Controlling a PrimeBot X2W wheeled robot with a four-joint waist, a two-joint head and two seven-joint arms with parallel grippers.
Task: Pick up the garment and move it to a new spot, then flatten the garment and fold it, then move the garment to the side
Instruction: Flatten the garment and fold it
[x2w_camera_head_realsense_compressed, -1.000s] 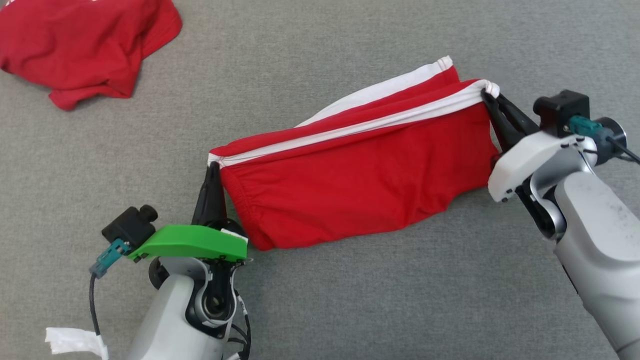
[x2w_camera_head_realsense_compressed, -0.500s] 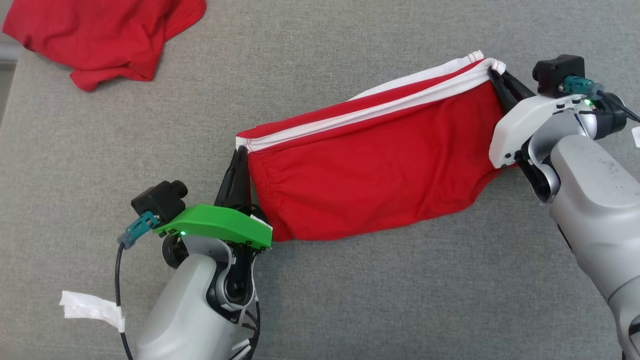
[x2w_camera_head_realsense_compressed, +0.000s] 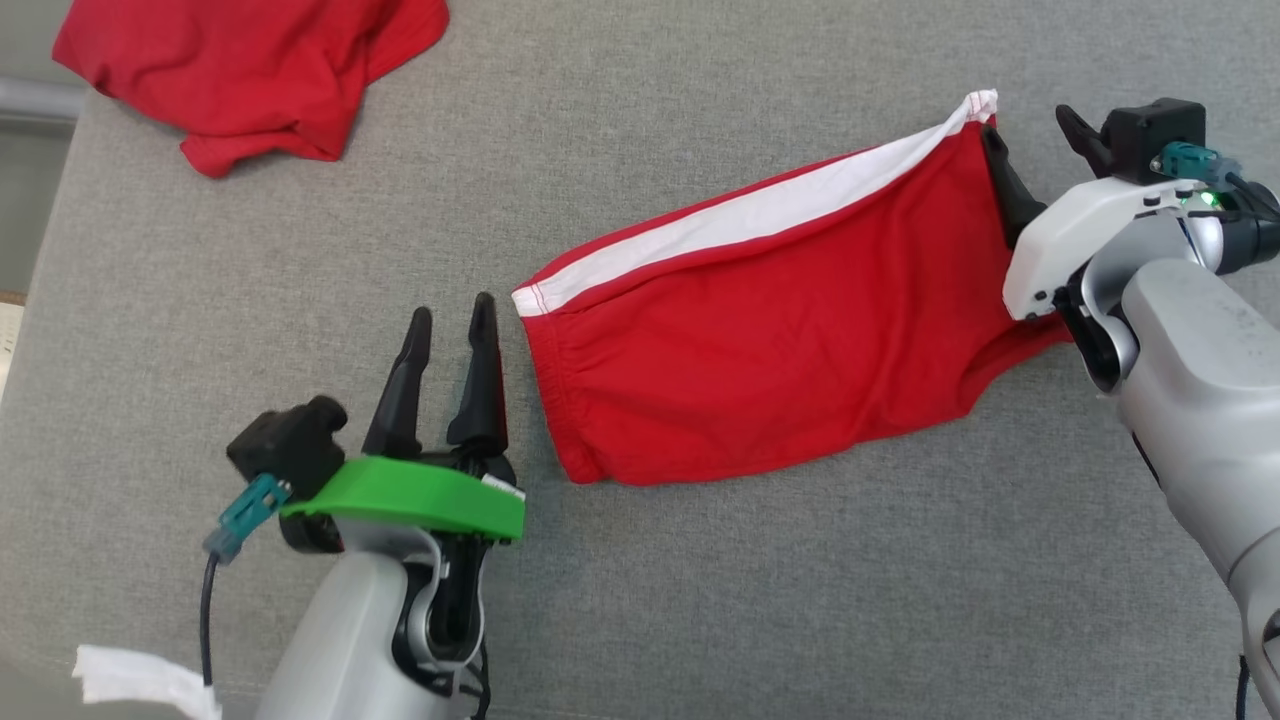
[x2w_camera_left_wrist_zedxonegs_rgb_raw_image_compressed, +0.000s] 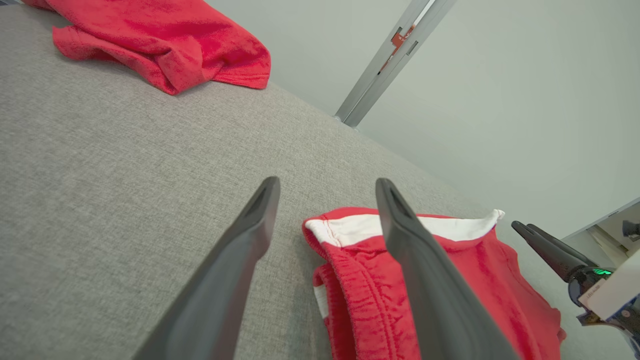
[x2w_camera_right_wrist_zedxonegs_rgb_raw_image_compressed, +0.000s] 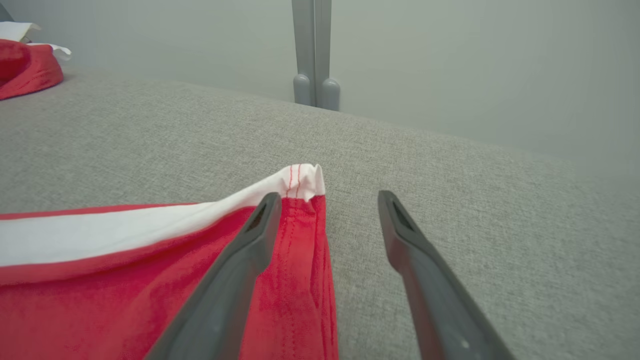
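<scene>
Matt red cloth garment (x2w_camera_head_realsense_compressed: 760, 350) on coarse grey woven surface (x2w_camera_head_realsense_compressed: 700, 600).

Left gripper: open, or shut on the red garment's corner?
Open. The left gripper shows jaws apart, holding nothing; the red garment lies on the gray surface beside it, a gap between them.

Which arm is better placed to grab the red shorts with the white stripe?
Probably right: the open right gripper has one finger over the hem corner of the red white-striped shorts; the open left gripper stands clear beside the waistband.
</scene>
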